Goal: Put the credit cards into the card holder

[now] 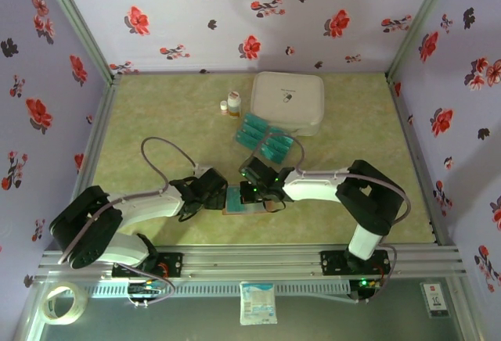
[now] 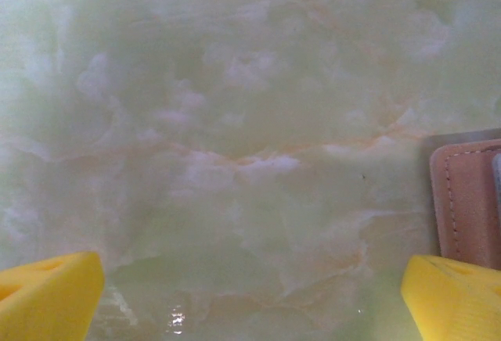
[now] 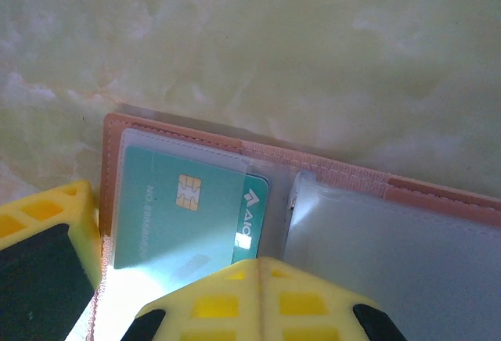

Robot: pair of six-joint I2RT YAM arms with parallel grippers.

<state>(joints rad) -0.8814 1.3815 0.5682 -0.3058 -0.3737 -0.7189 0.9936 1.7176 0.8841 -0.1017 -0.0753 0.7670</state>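
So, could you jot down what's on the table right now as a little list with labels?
Card holder: lying open between the two claws
Card inside: one teal credit card, mostly in a clear sleeve
Right claw: shut, tip at that card's edge
Left claw: open wide, beside the holder, holding nothing
Spare cards: teal, in a clear tray farther back
Also there: white case, two small bottles
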